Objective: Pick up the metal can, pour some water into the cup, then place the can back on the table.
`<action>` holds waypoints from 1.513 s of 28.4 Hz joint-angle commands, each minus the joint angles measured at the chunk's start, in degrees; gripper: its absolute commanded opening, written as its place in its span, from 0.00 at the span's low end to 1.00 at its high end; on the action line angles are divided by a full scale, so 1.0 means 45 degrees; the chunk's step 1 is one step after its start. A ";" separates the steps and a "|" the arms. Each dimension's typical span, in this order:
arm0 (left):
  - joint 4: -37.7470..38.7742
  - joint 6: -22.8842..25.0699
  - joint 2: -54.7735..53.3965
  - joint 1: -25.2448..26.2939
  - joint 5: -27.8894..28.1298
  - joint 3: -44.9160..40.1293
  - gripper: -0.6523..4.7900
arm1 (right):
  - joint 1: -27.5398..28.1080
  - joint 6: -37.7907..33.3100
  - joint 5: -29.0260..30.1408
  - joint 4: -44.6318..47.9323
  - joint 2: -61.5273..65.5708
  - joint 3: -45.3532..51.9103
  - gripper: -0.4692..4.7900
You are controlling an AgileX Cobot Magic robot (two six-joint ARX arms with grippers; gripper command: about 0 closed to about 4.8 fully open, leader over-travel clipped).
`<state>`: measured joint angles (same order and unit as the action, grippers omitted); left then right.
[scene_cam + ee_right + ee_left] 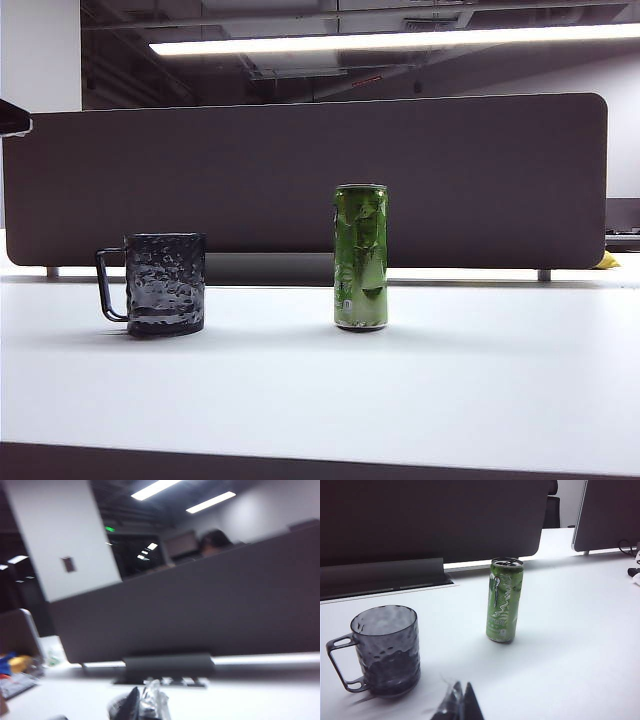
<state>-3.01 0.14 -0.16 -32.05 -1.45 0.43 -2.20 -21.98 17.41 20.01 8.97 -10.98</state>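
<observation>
Can (360,257) upright on table (480,380), right of cup (165,283). My left gripper (461,705) pinched shut, near cup. Right gripper (145,702) shut, empty, can outside its view; I'd send right.

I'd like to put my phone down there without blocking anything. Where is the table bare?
The table is bare between the cup and the can, right of the can, and along the front edge. The left gripper, shut, sits near the cup; the right gripper, also shut, is elsewhere.

Closed right claw (142,705) before divider panel (200,615)
</observation>
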 commanded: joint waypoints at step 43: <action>-0.0112 -0.0034 -0.0015 0.0010 0.0034 0.0015 0.11 | -0.8204 0.3215 -0.9165 0.9782 2.2503 -0.8432 1.00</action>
<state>-2.81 0.14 -0.16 -32.03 -1.30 0.43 -38.98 -7.42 -23.05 63.35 110.28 -48.71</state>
